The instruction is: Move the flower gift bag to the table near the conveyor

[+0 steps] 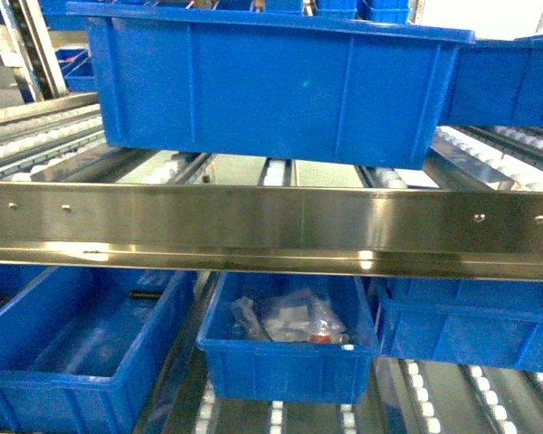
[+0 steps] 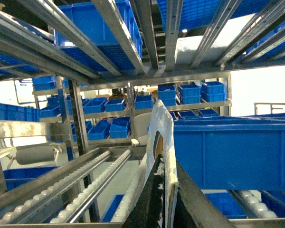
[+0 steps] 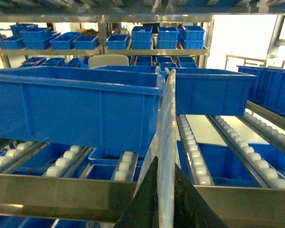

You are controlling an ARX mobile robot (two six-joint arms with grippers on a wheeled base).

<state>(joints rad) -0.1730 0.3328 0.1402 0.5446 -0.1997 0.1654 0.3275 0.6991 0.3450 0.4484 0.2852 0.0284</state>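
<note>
Nearest to our head camera runs the broad stainless-steel front rail of the conveyor (image 1: 271, 226), a roller track with rows of small white rollers on two levels. On the upper level sits a large blue plastic bin (image 1: 271, 86); below the rail we see a smaller blue plastic bin (image 1: 285, 342) holding crumpled clear plastic packets (image 1: 290, 318), with a bare blue bin (image 1: 68, 348) to its left.

Neither arm shows in the head view. In our left wrist view the left gripper (image 2: 162, 202) has its dark fingers closed on the edge of a thin white card-like gift bag (image 2: 162, 142) with an oval cut-out; the bag stands upright, edge-on, just beside the blue bin on the rollers. In our right wrist view the right gripper (image 3: 165, 199) is likewise pinched on a thin pale upright sheet, seen edge-on against the bin; we cannot tell whether it is the same bag. We see no floral print at this angle.

Behind, steel shelving (image 3: 102, 50) carries many small blue bins.
</note>
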